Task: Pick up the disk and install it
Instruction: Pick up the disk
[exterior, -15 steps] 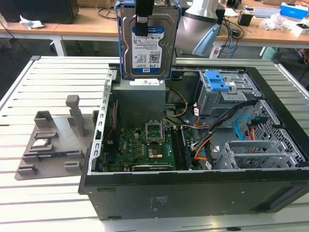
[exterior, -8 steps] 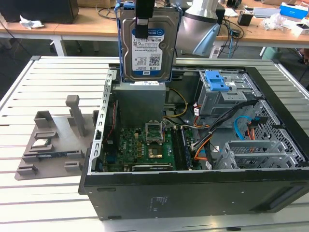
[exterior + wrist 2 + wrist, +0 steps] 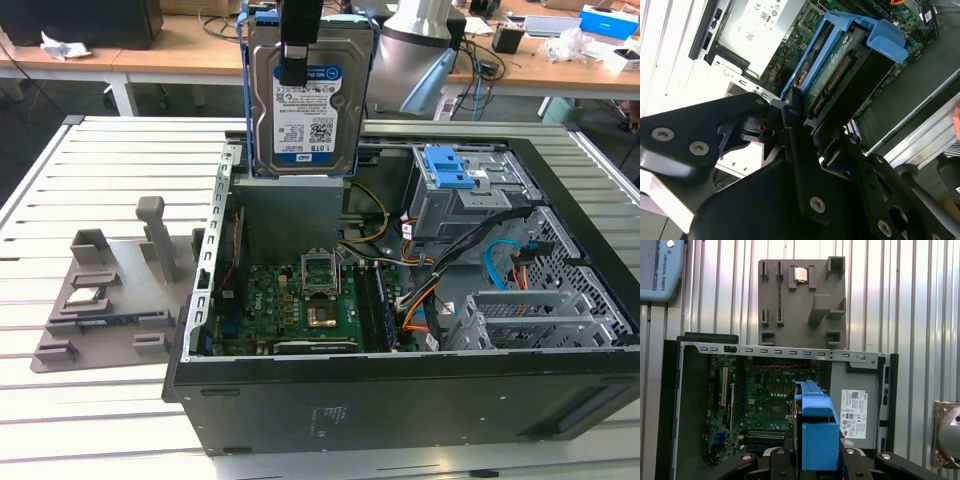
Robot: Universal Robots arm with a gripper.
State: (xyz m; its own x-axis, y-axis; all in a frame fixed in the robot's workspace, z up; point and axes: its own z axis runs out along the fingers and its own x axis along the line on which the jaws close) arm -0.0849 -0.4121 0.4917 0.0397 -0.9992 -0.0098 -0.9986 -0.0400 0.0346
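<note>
The disk [image 3: 308,100], a silver hard drive with a white-and-blue label in a blue carrier bracket, hangs upright in the air above the open computer case [image 3: 400,390], over its rear left part in the exterior view. My gripper [image 3: 296,72] is shut on the disk from above, and one black finger runs down over the label. In the second wrist view the disk [image 3: 840,75] shows edge-on between the black fingers [image 3: 792,117]. In the first wrist view the blue carrier [image 3: 817,430] points down toward the case.
Inside the case lie a green motherboard [image 3: 300,300], a grey power supply [image 3: 290,210] below the disk, cables, and a drive bay with a blue latch [image 3: 455,170]. A grey fixture tray [image 3: 110,290] holding a small silver chip [image 3: 85,295] sits on the slatted table [image 3: 100,150].
</note>
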